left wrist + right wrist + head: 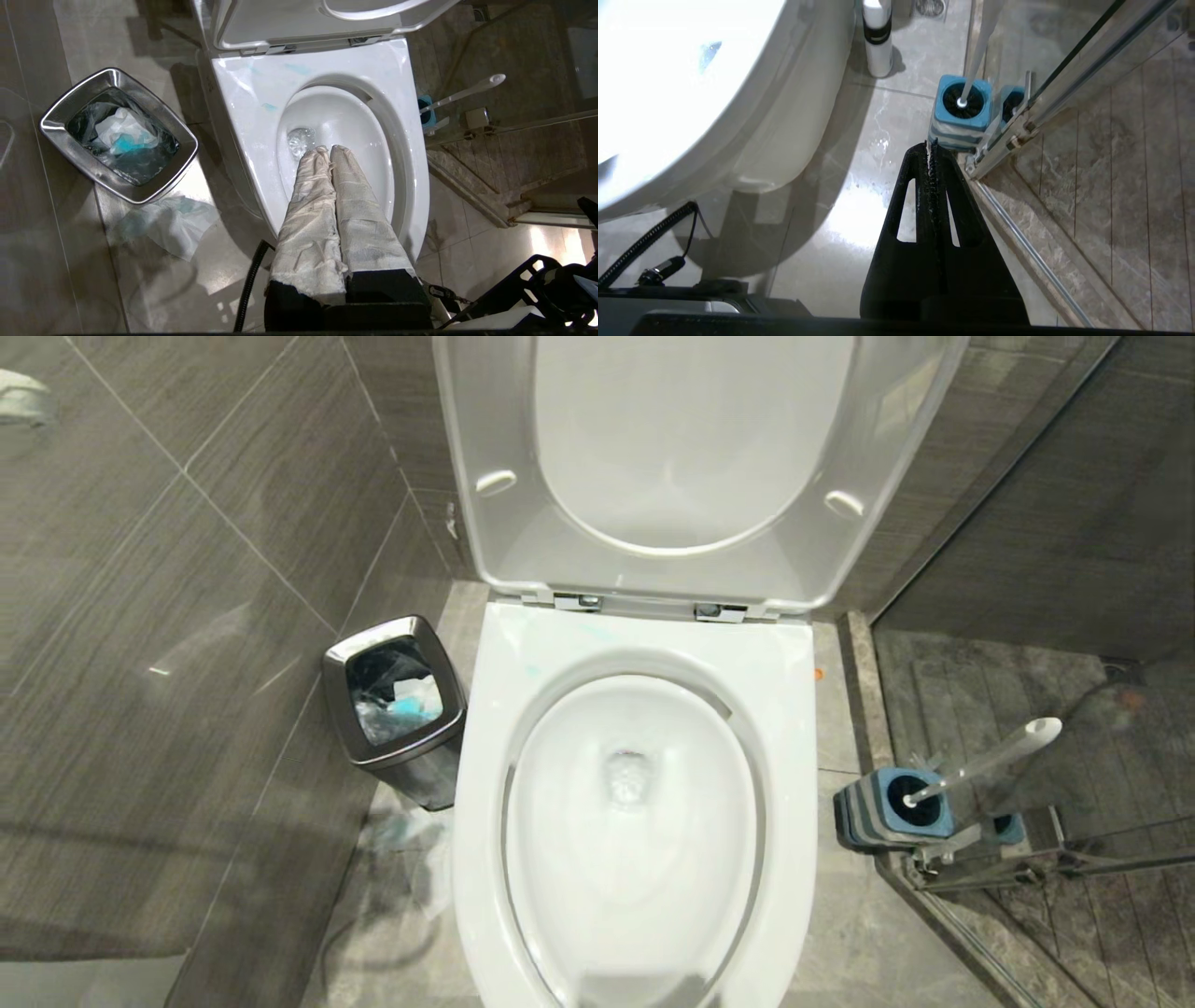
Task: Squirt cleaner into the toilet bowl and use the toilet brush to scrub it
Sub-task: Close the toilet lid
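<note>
The white toilet bowl (pixel 635 887) stands open, seat and lid raised, with clear water at its bottom. Pale blue smears of cleaner (pixel 299 69) mark the rim behind the bowl. The toilet brush (pixel 990 758) leans in its blue-topped holder (pixel 892 810) on the floor to the bowl's right, by the glass door. My left gripper (pixel 330 149), its fingers wrapped in white cloth, is shut and empty, held up high to the left of the bowl (pixel 341 140). My right gripper (pixel 932 143) is shut and empty, well above the floor, pointing at the holder (pixel 962 109). Only the tip of my left gripper shows in the head view.
A steel bin (pixel 397 709) with tissue and blue-stained waste stands left of the toilet. A crumpled wipe (pixel 170 224) lies on the floor in front of the bin. The glass shower door and its metal rail (pixel 1027 873) close off the right side. A white bottle (pixel 877 39) stands to the right of the toilet base.
</note>
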Motion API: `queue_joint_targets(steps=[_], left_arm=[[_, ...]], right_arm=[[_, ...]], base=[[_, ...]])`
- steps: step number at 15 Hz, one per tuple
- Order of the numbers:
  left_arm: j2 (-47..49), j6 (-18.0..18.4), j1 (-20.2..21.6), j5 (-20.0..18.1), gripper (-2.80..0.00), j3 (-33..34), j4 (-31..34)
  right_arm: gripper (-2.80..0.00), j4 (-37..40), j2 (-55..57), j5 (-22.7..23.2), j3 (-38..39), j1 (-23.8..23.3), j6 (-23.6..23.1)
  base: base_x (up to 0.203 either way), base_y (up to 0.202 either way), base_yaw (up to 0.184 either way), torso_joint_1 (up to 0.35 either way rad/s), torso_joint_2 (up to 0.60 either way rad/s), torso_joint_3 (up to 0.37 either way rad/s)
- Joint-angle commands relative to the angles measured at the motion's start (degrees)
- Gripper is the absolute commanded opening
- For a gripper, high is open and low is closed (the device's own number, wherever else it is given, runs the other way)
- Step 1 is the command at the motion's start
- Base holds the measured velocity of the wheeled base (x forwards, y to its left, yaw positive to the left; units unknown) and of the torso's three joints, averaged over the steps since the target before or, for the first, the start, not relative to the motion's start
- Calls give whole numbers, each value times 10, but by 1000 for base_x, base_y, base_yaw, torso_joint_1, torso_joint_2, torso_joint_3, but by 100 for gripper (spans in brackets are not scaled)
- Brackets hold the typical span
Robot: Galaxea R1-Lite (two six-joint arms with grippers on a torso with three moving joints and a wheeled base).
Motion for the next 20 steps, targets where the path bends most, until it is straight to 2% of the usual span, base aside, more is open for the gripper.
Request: queue_joint_targets(steps=[1, 5, 10, 14, 16, 18, 20], left_arm=[[9, 3, 0, -2, -280, -3, 2], [14, 5, 0, -2, -280, -6, 0], [13, 6, -9, -4, -280, 1, 2], [10, 43, -9, 2, -280, -1, 3], [12, 54, -8, 23, -280, -4, 2], [14, 52, -8, 2, -280, -9, 0], [23, 47, -7, -56, -280, -10, -28]], right_arm=[[-280, 0, 0, 0, 1, 0, 0], [-280, 0, 0, 0, 0, 0, 0], [-280, 0, 0, 0, 0, 0, 0], [-280, 0, 0, 0, 0, 0, 0], [-280, 0, 0, 0, 1, 0, 0], [-280, 0, 0, 0, 1, 0, 0], [-280, 0, 0, 0, 1, 0, 0]], base=[[0, 0, 0, 0, 0, 198], [0, 0, 0, -3, 1, 152], [0, 0, 0, 0, 1, 8], [0, 0, 0, 0, 0, 0], [0, 0, 0, 0, 0, 0], [0, 0, 0, 0, 0, 0], [0, 0, 0, 0, 0, 0]])
